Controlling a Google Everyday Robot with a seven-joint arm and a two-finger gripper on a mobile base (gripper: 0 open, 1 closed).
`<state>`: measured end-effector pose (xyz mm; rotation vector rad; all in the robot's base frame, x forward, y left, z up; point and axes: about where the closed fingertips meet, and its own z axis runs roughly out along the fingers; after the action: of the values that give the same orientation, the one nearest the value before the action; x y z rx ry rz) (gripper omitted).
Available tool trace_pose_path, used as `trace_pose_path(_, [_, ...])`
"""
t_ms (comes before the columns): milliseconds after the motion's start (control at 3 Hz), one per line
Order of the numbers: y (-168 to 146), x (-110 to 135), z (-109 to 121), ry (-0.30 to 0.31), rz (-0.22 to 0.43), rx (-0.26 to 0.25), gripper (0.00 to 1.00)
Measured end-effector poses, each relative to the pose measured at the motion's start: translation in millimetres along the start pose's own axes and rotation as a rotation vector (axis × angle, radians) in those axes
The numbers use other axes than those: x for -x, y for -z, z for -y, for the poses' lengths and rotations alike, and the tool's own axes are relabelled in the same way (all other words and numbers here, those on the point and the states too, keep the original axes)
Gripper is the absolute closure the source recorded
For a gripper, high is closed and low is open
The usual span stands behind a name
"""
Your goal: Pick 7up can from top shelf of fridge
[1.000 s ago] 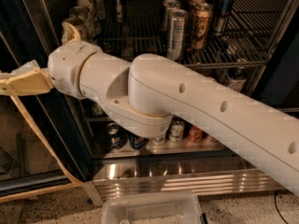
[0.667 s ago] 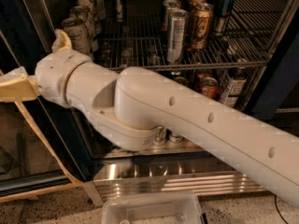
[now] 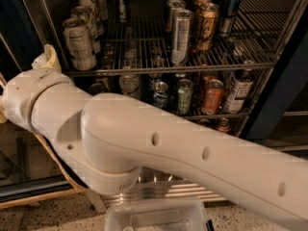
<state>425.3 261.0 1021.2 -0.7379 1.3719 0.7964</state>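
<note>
The 7up can [image 3: 79,42], pale whitish-green with a panel of dark print, stands at the front left of the top shelf [image 3: 144,69], a wire rack inside the dark-framed fridge [image 3: 284,90]. More cans like it stand in a row behind it. My big white arm [image 3: 144,143] crosses the view from lower right to left, below and in front of the shelf. My gripper is partly past the left edge of the view, beyond the wrist [image 3: 24,100], left of and lower than the can.
A tall slim silver can [image 3: 180,36], a gold can [image 3: 206,27] and a blue can [image 3: 230,6] stand mid-shelf. The lower shelf holds a green can [image 3: 184,96], an orange can [image 3: 211,96] and a bottle [image 3: 238,90]. A clear plastic bin [image 3: 154,215] lies on the floor.
My arm has swung further left, and the tan gripper that showed at the left edge has slid partly out of view. More of the lower shelf now shows.
</note>
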Motion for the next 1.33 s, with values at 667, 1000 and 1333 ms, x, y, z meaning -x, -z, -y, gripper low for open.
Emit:
trace_pose_path(667, [30, -2, -3, 0.007, -0.028, -0.115, 0.0])
trace_pose_path(1000, [34, -10, -10, -0.012, -0.057, -0.146, 0.0])
trace_pose_path(1333, [44, -23, -20, -0.035, -0.103, -0.217, 0.0])
